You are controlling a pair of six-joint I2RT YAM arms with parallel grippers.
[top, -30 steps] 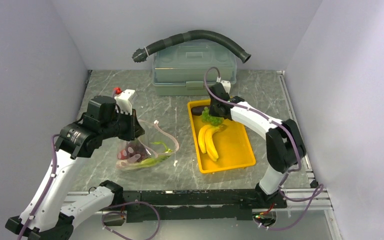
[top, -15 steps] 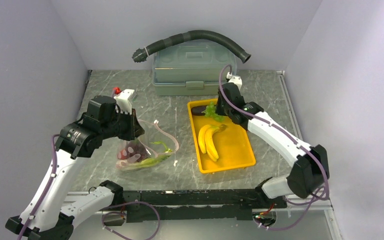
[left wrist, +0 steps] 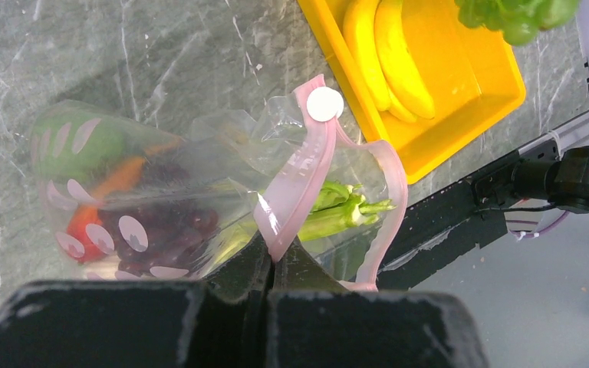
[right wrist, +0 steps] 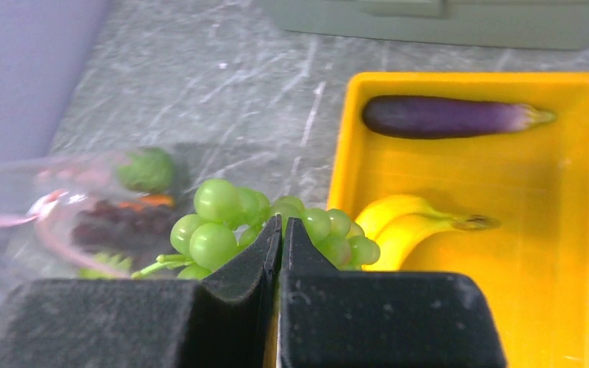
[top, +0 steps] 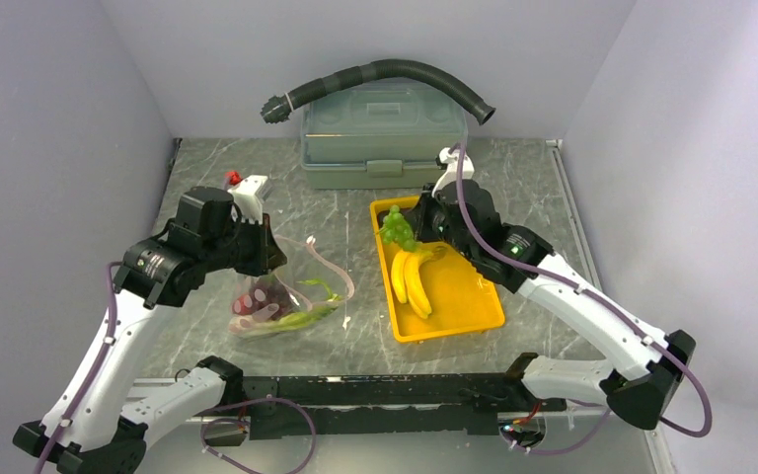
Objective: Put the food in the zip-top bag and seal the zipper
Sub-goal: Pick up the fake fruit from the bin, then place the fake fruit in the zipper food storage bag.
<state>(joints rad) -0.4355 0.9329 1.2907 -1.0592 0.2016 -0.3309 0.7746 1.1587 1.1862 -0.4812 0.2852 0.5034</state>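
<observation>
Left claw pinches the zipper, propping the zip-top bag open on the worktop. Right claw, clamped on the green grapes, holds them over the tray edge nearest the bag, presumably for transfer.

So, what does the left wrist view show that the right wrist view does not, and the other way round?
Only the left wrist view: the left hand shut on the pink zipper, and the black rail. Only the right wrist view: the right hand shut on the green grapes, the eggplant lying in the tray, and the grey-green box at the top edge. Both: the yellow tray, the bananas, the green grapes and the bag, which is blurred in the right wrist view.
</observation>
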